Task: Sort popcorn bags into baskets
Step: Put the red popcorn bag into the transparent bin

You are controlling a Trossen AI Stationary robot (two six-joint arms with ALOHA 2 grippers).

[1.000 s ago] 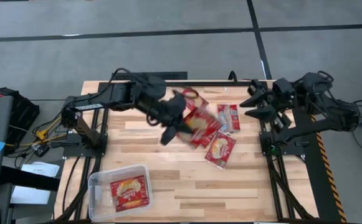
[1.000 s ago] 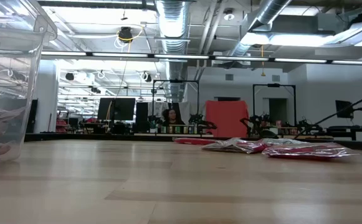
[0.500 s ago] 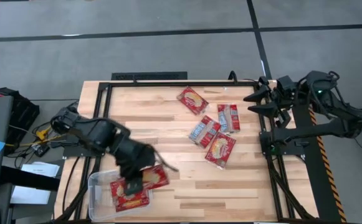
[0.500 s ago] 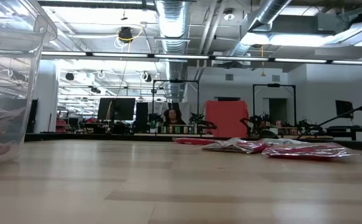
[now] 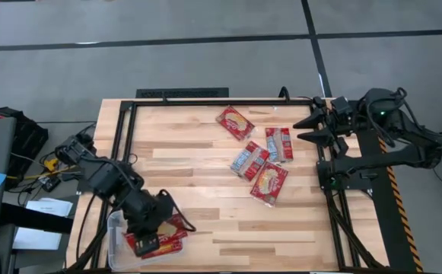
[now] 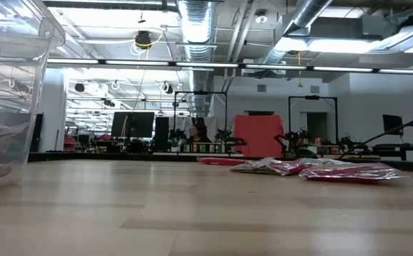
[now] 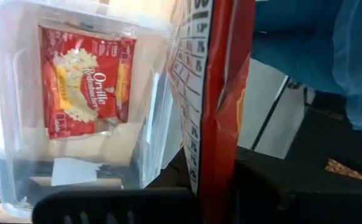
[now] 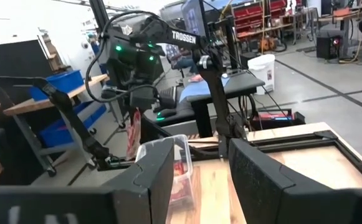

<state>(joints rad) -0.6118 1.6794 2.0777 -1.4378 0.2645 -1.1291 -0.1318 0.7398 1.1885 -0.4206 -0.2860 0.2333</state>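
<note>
One popcorn bag (image 7: 84,84) lies in the tub (image 5: 116,228) at the table's front left corner; the left gripper (image 5: 151,236), clamped on a second bag (image 7: 215,93), hangs over it; four bags (image 5: 259,156) remain near the right gripper (image 5: 312,129), fingers apart.

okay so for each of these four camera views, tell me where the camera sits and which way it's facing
High view: overhead, facing straight down; both arms show, left claw over the tub.
Low view: at tabletop height, looking level across the table; no arm shows.
Left wrist view: on the left arm, facing down into the tub past its held popcorn bag.
Right wrist view: on the right arm, looking across the table past its open claw.
Shared: the right wrist and high views both show the left arm at the tub.
</note>
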